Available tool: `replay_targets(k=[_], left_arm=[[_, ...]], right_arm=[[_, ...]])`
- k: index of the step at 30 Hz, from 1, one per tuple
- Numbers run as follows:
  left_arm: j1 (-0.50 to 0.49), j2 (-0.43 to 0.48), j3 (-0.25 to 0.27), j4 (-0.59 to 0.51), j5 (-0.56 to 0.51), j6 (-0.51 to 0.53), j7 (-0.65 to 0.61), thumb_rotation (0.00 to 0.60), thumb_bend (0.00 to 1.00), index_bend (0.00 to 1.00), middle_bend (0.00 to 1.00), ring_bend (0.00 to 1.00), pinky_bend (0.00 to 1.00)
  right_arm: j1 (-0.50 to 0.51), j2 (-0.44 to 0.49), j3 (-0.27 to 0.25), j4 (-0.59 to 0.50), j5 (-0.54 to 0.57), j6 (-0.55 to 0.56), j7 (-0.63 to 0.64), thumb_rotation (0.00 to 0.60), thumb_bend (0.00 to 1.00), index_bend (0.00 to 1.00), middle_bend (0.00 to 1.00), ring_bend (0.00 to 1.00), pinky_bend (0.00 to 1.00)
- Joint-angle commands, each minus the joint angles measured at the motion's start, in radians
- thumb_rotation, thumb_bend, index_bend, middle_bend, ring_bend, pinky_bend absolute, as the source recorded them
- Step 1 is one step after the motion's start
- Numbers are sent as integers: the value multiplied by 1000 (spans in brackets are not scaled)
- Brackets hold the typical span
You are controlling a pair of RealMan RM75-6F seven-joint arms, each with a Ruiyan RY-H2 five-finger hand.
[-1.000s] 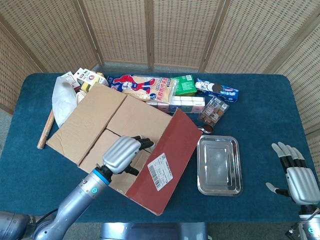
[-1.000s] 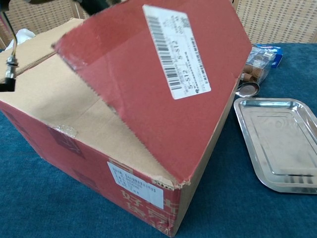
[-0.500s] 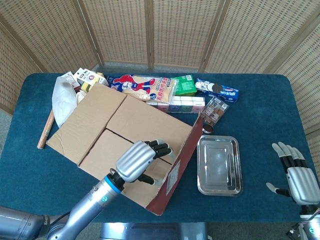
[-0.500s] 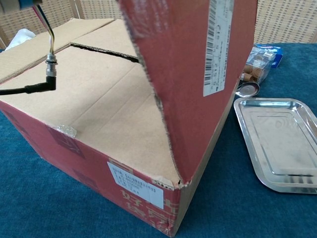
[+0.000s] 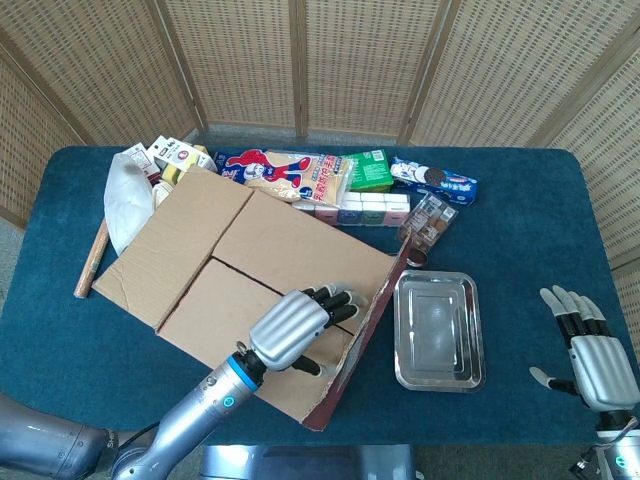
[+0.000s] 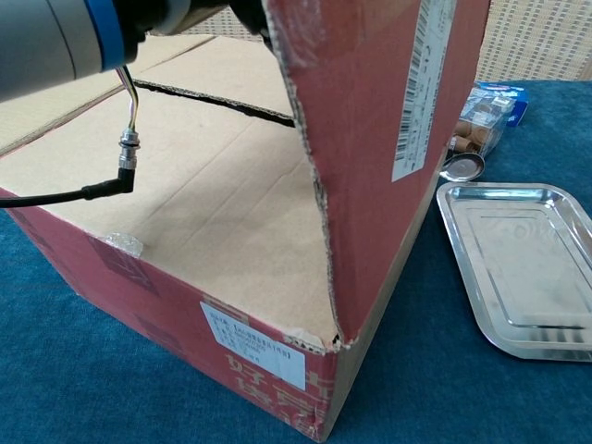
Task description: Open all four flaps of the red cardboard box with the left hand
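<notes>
The red cardboard box (image 6: 176,314) fills the chest view; in the head view its brown top (image 5: 290,240) sits left of centre. Its right flap (image 5: 368,325) stands about upright, red label side (image 6: 388,139) facing right. My left hand (image 5: 298,328) lies over the box top with fingers spread, fingertips against that flap's inner face, holding nothing. The left flap (image 5: 170,240) is folded out flat. Two inner flaps lie flat over the opening with a dark seam (image 6: 222,97) between them. My right hand (image 5: 590,352) rests open at the table's right edge, far from the box.
A steel tray (image 5: 437,330) lies just right of the raised flap. Snack packets (image 5: 300,178) and small boxes line the back of the blue table, with a white bag (image 5: 125,200) and a wooden stick (image 5: 90,262) at the left. A cable (image 6: 102,180) hangs from my left forearm.
The right flap has swung from leaning over the box to upright. My left hand moved rightward and toward the near edge, pushing it. The right hand stayed put.
</notes>
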State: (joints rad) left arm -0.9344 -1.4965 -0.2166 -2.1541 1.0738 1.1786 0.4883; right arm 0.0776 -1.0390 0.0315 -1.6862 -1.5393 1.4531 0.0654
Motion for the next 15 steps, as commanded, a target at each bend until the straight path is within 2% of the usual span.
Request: replay_targets(k=[1,8,15], left_arm=[[-8,-5,7,22,12,-2,32,600,0,327,228,146,312],[-31,-25,-1,80,64,-34,34,600,0,293,151,86,272],[-52,-60,-17,135,166,-33,38,600,0,249,92,48,259]], right_arm=[[1,0,2,2,2,-2,3,600,0,0,0,0,0],[1,0,0,1,-3,0,-1,600,0,0,0,0,0],[2,0,3,2,2,-1,3,600,0,0,0,0,0]])
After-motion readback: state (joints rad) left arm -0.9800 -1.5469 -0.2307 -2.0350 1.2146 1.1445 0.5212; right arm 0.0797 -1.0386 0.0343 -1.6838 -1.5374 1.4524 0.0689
